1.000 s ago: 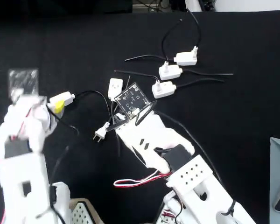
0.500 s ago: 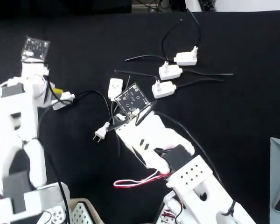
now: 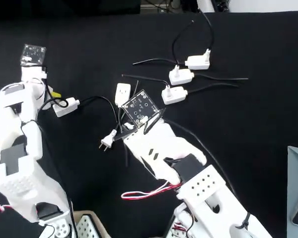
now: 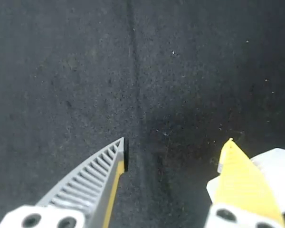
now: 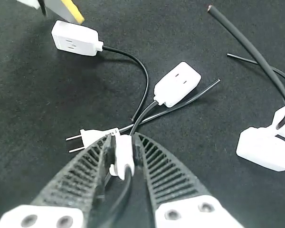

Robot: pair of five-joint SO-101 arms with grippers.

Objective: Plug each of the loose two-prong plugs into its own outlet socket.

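Right wrist view has the right hand [image 5: 122, 138] clenched on a white cord end [image 5: 122, 156], just beside the loose two-prong plug [image 5: 92, 137], which lies on the black counter [image 5: 33, 95] with its prongs bare. The left hand [image 4: 176, 142] hangs released beside one outlet socket [image 3: 65, 106]. I reckon the plug is light, hard and slick, its cord springy. Best to grip the flat body behind the prongs.
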